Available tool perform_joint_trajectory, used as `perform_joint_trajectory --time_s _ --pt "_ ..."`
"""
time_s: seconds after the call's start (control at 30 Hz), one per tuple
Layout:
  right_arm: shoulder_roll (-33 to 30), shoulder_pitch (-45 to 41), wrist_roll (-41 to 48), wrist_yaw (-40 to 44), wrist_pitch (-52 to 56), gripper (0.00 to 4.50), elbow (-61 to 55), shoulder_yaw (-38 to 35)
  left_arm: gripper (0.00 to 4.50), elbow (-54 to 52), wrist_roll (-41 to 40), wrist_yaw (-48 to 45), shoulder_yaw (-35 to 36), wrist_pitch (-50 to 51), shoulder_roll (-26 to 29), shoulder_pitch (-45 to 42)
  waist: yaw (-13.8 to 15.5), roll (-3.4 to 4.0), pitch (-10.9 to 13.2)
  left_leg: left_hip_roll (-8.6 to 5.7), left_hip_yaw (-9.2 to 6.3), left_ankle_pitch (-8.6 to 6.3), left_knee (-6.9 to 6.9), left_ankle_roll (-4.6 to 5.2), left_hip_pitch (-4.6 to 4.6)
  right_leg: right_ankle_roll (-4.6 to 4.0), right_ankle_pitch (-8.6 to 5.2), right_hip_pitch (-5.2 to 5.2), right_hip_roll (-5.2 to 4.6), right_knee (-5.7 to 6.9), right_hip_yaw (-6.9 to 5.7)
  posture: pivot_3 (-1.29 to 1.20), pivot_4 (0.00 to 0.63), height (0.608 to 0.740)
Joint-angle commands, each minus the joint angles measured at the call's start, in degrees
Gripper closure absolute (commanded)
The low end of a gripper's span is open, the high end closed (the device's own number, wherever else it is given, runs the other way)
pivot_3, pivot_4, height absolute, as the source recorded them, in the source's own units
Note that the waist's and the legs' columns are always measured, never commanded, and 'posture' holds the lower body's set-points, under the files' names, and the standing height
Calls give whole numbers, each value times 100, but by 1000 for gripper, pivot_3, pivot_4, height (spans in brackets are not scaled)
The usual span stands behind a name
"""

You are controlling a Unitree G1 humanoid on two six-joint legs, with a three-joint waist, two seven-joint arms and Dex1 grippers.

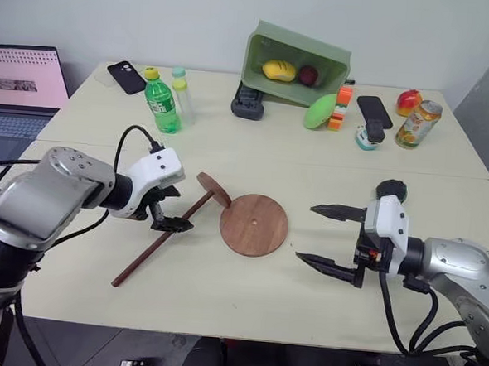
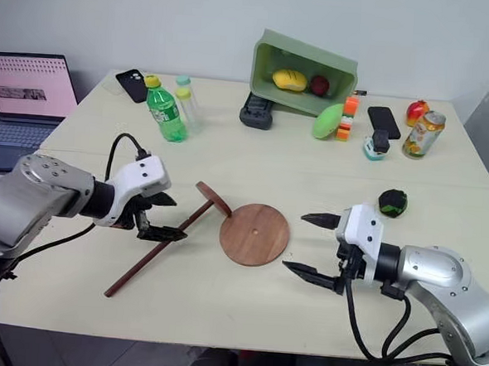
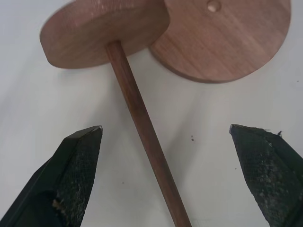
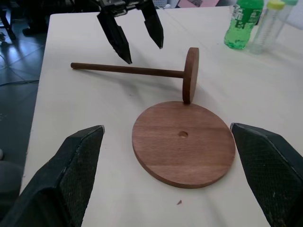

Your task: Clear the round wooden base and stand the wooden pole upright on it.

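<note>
The left pincer (image 1: 169, 214) hangs wide over the wooden pole (image 1: 163, 240), its rod between the fingers; lower squarely before closing; the bare round wooden base (image 1: 254, 224) lies just beyond; the right pincer (image 1: 331, 238) gapes wide, empty.

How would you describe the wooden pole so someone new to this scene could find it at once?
Start at the cream table and find the flat round wooden base near its middle. The wooden pole lies on the table beside it, under the open left hand. It is the only long thin dark rod, with a small disc fixed at one end, that disc's edge resting against the base.
</note>
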Motion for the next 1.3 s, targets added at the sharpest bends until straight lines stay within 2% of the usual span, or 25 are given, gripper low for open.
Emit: perform_joint_trajectory --time_s 0.03,0.4,0.5,0.7,1.07,1.1,1.3 --pt "79 -72 -44 -159 14 17 -349 163 0 331 326 60 -307 -60 -214 -363 6 -1 0 -1 0 0 4 0 -1 0 0 0 0 3 -1 0 150 740" --pt "101 -117 -17 -368 160 17 -610 315 0 1219 577 -188 -786 180 -457 -773 -8 -1 0 -4 1 0 9 0 -6 0 0 -15 2 17 2 0 150 740" --pt "120 -107 -33 -410 176 0 -654 355 455 1321 695 -295 -943 23 -524 -813 -7 -1 0 -4 1 0 15 0 -8 0 -1 -15 1 20 3 0 150 740" --pt "118 -70 -29 -472 213 0 -742 372 1864 1358 900 -360 -1143 -310 -576 -697 -8 -1 0 -1 1 0 21 0 -11 0 -1 -20 1 28 4 0 150 740" --pt "-44 32 26 -368 269 0 -769 313 4117 1500 1123 -289 -926 -610 -820 -604 -2 -1 0 -1 -2 -1 44 1 -17 0 -1 -20 1 42 2 0 150 740" --pt "-59 36 18 -346 256 0 -749 305 4236 1495 1124 -256 -885 -604 -852 -594 -2 -1 0 -2 -2 -1 46 1 -17 0 -1 -20 1 45 3 0 150 740" --pt "-121 -66 -33 -221 209 0 -637 285 4243 1368 893 -71 -304 -390 -988 -578 -1 -2 0 -4 -2 -1 54 2 -17 1 -1 -20 -2 56 3 0 150 740"
